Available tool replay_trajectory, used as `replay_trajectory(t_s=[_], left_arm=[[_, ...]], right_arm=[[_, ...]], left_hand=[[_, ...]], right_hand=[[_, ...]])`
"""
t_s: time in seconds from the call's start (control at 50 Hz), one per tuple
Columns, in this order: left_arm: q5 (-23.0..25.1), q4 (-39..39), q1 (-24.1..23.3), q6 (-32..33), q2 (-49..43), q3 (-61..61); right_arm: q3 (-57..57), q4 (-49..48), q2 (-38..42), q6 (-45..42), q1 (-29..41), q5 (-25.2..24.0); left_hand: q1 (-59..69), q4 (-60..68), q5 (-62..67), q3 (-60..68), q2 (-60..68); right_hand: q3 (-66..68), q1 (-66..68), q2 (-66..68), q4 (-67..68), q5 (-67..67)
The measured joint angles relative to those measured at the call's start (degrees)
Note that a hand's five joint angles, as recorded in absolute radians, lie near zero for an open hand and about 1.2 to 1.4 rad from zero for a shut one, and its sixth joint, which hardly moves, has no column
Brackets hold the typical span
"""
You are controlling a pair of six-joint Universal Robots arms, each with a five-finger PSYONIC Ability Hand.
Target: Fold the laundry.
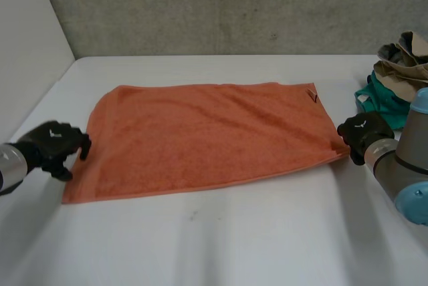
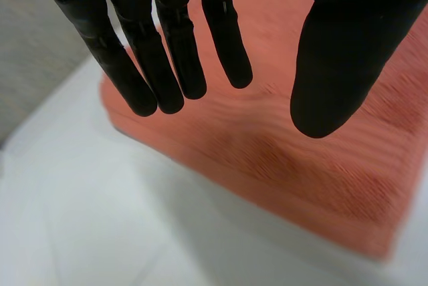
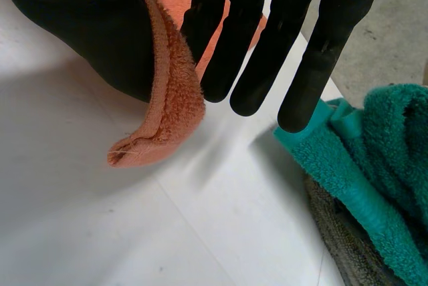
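- The orange towel lies spread in one layer across the middle of the table, its long sides running from the left edge toward the right edge, a little skewed.
- No fold is in it yet, as I read it. It's flat with only soft wrinkles, so the whole folding job is ahead.
- My right hand is at the towel's near right corner. In the right wrist view that corner is raised off the table and curls up between the thumb and the straight fingers, so I take it as pinched.
- My left hand is at the towel's left short edge, toward the table's left edge. In the left wrist view its fingers are straight and slightly apart, the thumb stands wide, and they hover over the cloth with nothing in them.
- So one corner is held and the other isn't. My guess is the left needs its grip before any fold.
- Waiting by the table's far right corner are a teal cloth and a tan cloth, bunched in a pile and unfolded.
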Motion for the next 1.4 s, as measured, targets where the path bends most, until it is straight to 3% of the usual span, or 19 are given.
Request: replay_trajectory(t_s=[0.08, 0.14, 0.22, 0.56, 0.66, 0.74, 0.8, 1.02, 1.08, 1.1, 1.14, 1.26, 1.4], left_arm=[[-0.05, -4.16, 0.22, 5.57, -2.27, -0.56], [0.02, -6.23, -0.21, 7.38, -3.94, -0.25], [0.09, -7.52, -1.33, 8.05, -6.04, 0.60], [0.66, -2.96, -5.76, 6.56, -8.56, 1.16], [0.52, -1.55, -6.38, 6.49, -8.76, 1.12], [0.15, -0.01, -6.73, 6.35, -8.90, 1.11], [-0.36, 1.76, -6.99, 6.08, -8.98, 1.13], [-2.00, 6.61, -7.75, 3.60, -7.71, 1.11], [-0.46, 4.93, -7.82, 2.08, -5.51, 0.37], [0.79, 3.79, -7.86, 1.08, -4.07, -0.18], [2.49, 2.40, -7.96, -0.17, -2.33, -0.87], [4.69, 0.50, -9.24, -2.18, -0.35, -2.15], [1.81, 1.83, -12.09, -0.97, -3.12, -1.70]], right_arm=[[-0.34, 0.11, 0.22, 0.00, -0.25, -0.03], [-0.36, 0.18, 0.33, -0.01, -0.20, -0.02], [-0.26, 0.21, 0.35, -0.01, -0.07, -0.01], [0.21, 0.32, 0.39, 0.02, 0.02, -0.03], [0.41, 0.32, 0.45, 0.02, 0.19, -0.07], [0.45, 0.32, 0.45, 0.02, 0.26, -0.08], [0.47, 0.34, 0.40, 0.02, 0.31, -0.08], [0.70, 1.81, -1.15, 0.43, 0.63, -0.06], [0.62, 3.26, -1.94, 0.80, 0.62, -0.17], [0.50, 4.09, -2.31, 1.08, 0.61, -0.22], [0.34, 5.02, -2.58, 1.45, 0.61, -0.25], [0.00, 6.51, -2.57, 2.23, 0.76, -0.15], [-0.06, 6.66, -2.19, 2.56, 0.85, 0.00]], left_hand=[[0.41, 1.28, 1.26, 1.30, 1.11], [-6.94, -5.50, -5.13, -5.11, -5.56], [-12.40, -11.76, -11.68, -11.31, -11.44], [-12.21, -11.33, -10.97, -11.06, -11.16], [-8.41, -6.68, -6.55, -6.95, -6.57], [13.92, 13.76, 13.66, 14.09, 14.27], [21.48, 21.99, 21.90, 21.85, 22.20], [21.66, 24.80, 24.16, 24.45, 24.80], [12.90, 16.26, 16.08, 15.16, 15.28], [-3.22, 0.65, 0.94, 0.86, 0.66], [-7.11, -5.09, -4.97, -4.78, -5.01], [-9.54, -9.13, -9.42, -8.90, -9.16], [-9.54, -9.13, -9.45, -8.90, -9.23]], right_hand=[[0.00, 0.00, 0.00, 0.00, 0.02], [0.00, 0.00, 0.00, 0.00, 0.02], [0.00, 0.00, 0.00, 0.00, 0.03], [0.00, 0.00, 0.00, 0.00, 0.02], [0.00, 0.00, 0.00, 0.00, -0.08], [0.00, 0.00, 0.00, 0.00, 0.02], [0.00, 0.00, 0.00, 0.00, 0.02], [0.00, 0.00, 0.00, 0.00, 0.01], [0.00, 0.00, 0.00, 0.00, 0.02], [0.00, 0.00, 0.00, 0.00, 0.01], [0.00, 0.00, 0.00, 0.00, 0.02], [0.00, 0.00, 0.00, 0.00, 0.02], [0.00, 0.00, 0.00, 0.00, 0.02]])
